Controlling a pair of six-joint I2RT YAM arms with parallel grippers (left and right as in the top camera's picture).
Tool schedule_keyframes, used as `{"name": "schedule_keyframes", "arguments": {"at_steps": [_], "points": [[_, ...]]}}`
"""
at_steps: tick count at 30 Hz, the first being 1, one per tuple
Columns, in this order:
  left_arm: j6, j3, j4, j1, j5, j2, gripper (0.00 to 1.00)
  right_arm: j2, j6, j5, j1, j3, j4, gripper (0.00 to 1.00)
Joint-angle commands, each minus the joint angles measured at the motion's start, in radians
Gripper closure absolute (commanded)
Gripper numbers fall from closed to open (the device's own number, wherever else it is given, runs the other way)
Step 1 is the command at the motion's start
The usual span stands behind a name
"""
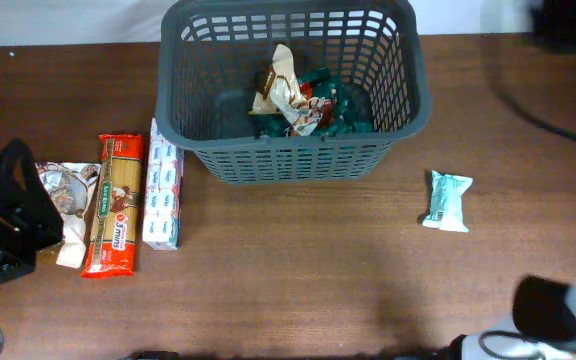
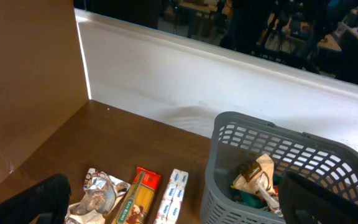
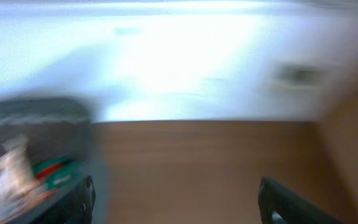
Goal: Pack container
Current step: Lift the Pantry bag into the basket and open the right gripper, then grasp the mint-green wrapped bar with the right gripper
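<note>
While we look from overhead, container (image 1: 293, 160): at twelve o'clock on the table (image 1: 318, 270), packets (image 1: 293, 95) inside
Left gripper (image 2: 173, 190): we see its fingers wide apart
Right gripper (image 3: 177, 186): fingers apart, view blurred
Pale-green packet (image 1: 448, 200): at four o'clock of container

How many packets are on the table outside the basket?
4. Three side by side left of the basket: foil bag, spaghetti packet, white-and-blue box. One pale green packet right of it. None seem hidden.

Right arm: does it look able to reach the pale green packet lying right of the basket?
Probably yes: the packet lies alone on the table, with nothing between it and the open right end effector.
</note>
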Motion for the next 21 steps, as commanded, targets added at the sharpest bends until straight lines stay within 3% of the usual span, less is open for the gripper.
{"name": "schedule_keyframes", "arguments": {"at_steps": [1, 5, 9, 16, 21], "points": [[0.016, 0.001, 0.0, 0.003, -0.01, 0.003, 0.01, 0.016, 0.156, -0.065, -0.17, -0.205, -0.01, 0.2], [0.016, 0.001, 0.0, 0.003, -0.01, 0.003, 0.01, 0.024, 0.175, -0.299, -0.272, -0.457, -0.056, 0.29], [0.016, 0.001, 0.0, 0.003, -0.01, 0.003, 0.01, 0.025, 0.175, -0.31, -0.238, -0.705, -0.028, 0.32], [0.016, 0.001, 0.0, 0.003, -0.01, 0.003, 0.0, 0.025, 0.167, -0.159, -0.022, -1.067, 0.156, 0.28], [0.016, 0.001, 0.0, 0.003, -0.01, 0.003, 0.0, 0.026, 0.167, -0.059, 0.051, -1.184, 0.262, 0.22]]}}
